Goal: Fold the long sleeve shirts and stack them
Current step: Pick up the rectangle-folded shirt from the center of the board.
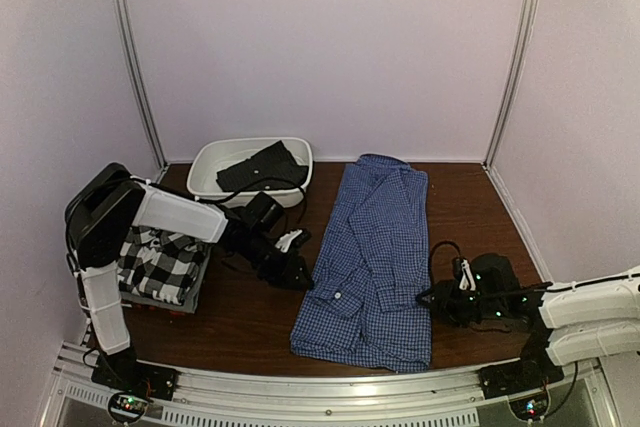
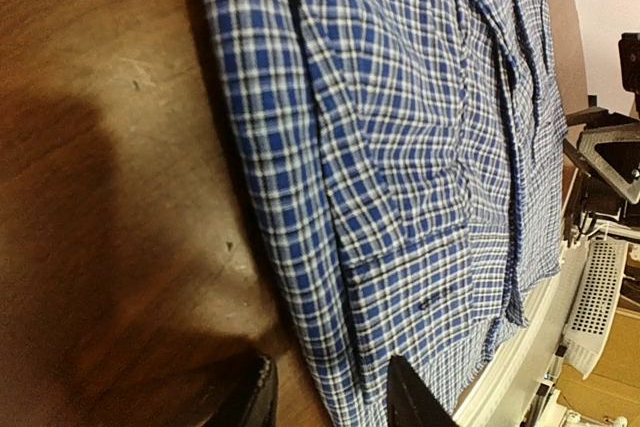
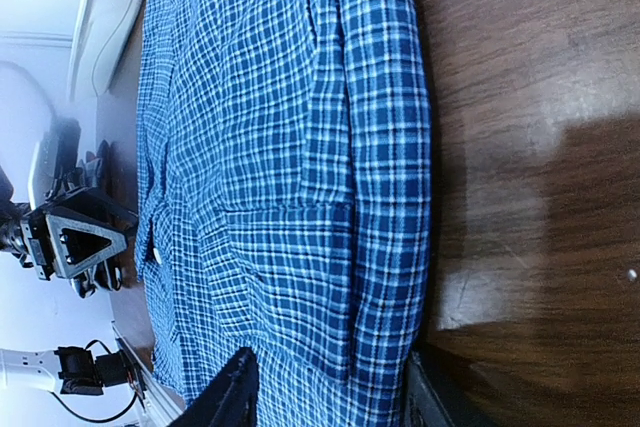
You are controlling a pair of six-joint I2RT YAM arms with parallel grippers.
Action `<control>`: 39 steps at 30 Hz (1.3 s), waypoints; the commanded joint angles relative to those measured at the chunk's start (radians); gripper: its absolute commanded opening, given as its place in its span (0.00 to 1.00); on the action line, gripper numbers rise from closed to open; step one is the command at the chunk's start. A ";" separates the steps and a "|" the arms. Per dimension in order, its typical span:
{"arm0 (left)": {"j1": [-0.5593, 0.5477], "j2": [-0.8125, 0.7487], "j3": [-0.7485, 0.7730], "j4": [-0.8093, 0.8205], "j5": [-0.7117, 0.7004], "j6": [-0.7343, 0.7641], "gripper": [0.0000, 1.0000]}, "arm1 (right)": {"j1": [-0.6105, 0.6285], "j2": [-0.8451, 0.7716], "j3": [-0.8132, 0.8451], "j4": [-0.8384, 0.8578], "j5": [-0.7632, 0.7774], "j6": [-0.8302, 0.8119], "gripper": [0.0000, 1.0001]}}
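Note:
The blue-and-white check shirt (image 1: 370,247) lies lengthwise mid-table, its sides and sleeves folded in to make a long strip. My left gripper (image 1: 297,272) is open at the shirt's left edge. In the left wrist view (image 2: 335,399) its jaws straddle that edge of the shirt (image 2: 400,147) close above the cloth. My right gripper (image 1: 432,297) is open at the shirt's right edge. In the right wrist view (image 3: 325,399) its jaws straddle the folded edge of the shirt (image 3: 280,147). The folded black-and-white plaid shirt (image 1: 160,262) tops a small stack at the left.
A white oval basin (image 1: 205,172) with a dark cloth (image 1: 262,167) in it stands at the back left. A metal rail (image 1: 330,392) runs along the near edge. Bare brown table (image 1: 240,317) lies between the stack and the blue shirt, and to its right (image 1: 470,217).

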 commanded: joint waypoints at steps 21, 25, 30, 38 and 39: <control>-0.081 0.008 -0.059 0.115 0.116 -0.095 0.01 | -0.006 0.066 -0.030 0.084 -0.090 -0.030 0.02; -0.088 -0.046 -0.102 0.124 0.117 -0.110 0.00 | 0.022 0.000 -0.048 0.056 -0.088 0.004 0.00; -0.087 -0.103 -0.155 0.161 0.161 -0.138 0.00 | 0.036 -0.129 -0.046 -0.047 -0.064 0.023 0.00; -0.079 -0.128 -0.102 0.224 0.246 -0.220 0.00 | 0.026 -0.171 0.038 -0.128 -0.031 -0.013 0.00; -0.073 -0.131 -0.097 0.241 0.259 -0.248 0.00 | 0.019 -0.162 0.048 -0.120 -0.033 -0.016 0.00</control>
